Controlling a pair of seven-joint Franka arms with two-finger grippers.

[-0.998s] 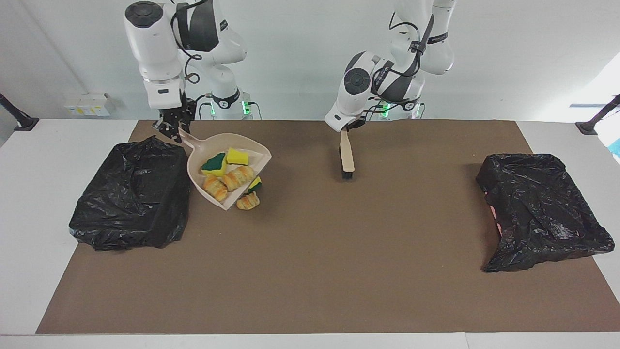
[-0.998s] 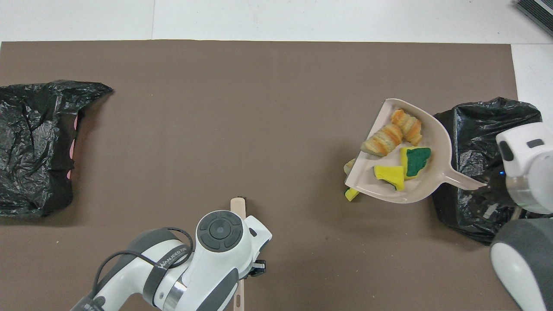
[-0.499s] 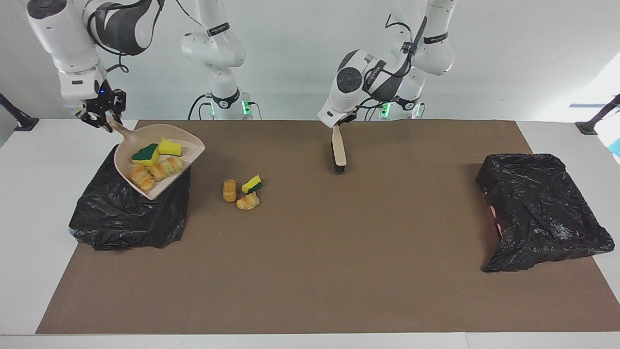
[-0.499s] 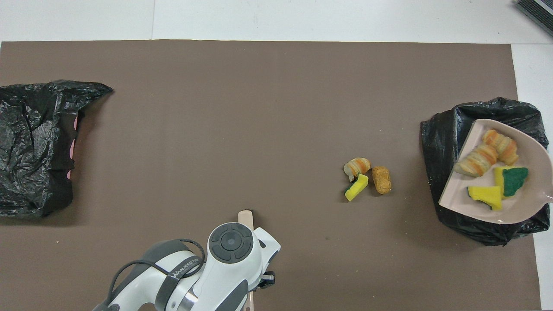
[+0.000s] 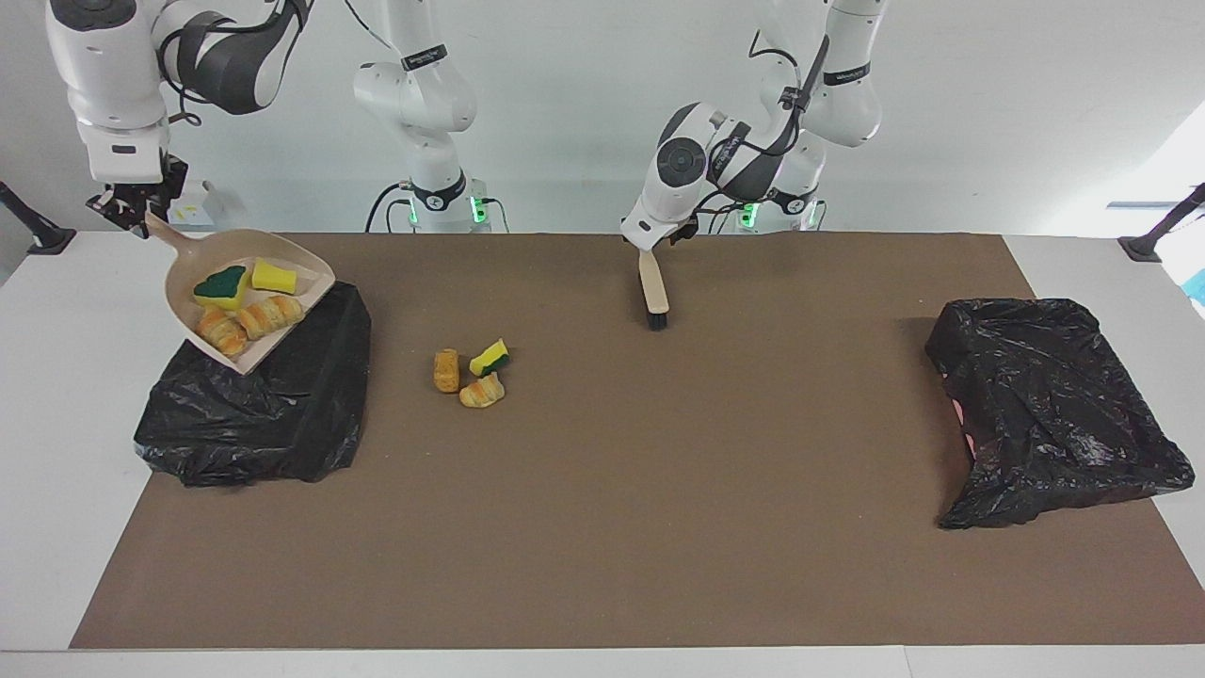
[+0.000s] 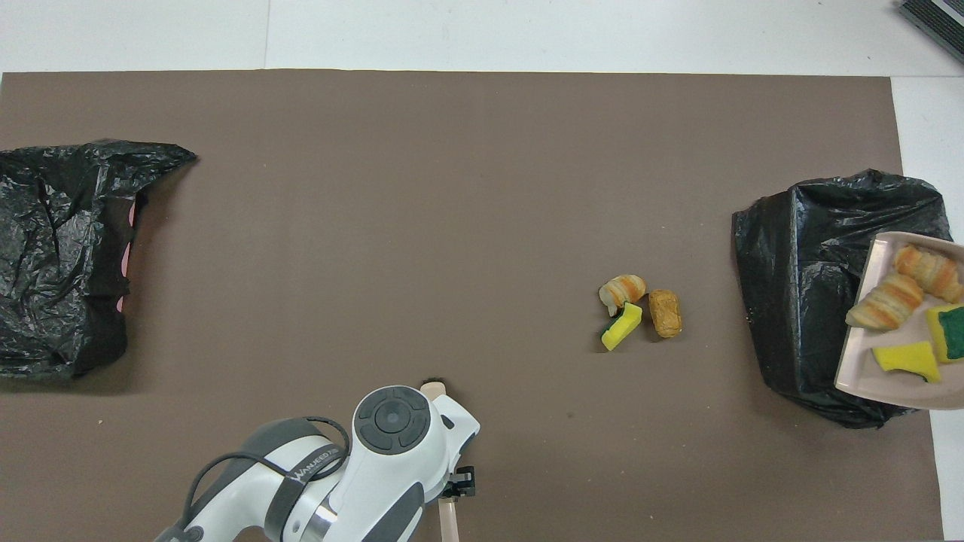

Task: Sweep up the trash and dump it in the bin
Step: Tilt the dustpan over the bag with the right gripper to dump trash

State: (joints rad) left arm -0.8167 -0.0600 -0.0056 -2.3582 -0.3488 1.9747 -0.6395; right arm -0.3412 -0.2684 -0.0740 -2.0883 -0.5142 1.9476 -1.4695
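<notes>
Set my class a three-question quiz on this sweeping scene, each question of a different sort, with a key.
1. How many trash pieces lie on the mat, outside the dustpan?
2. True or false: the dustpan is over the bin at the left arm's end of the table.
3. What is directly below the left gripper? A. a brush B. a sponge chunk C. a cloth
Key: 1. Three. 2. False: the right gripper holds it over the bin at the right arm's end. 3. A.
</notes>
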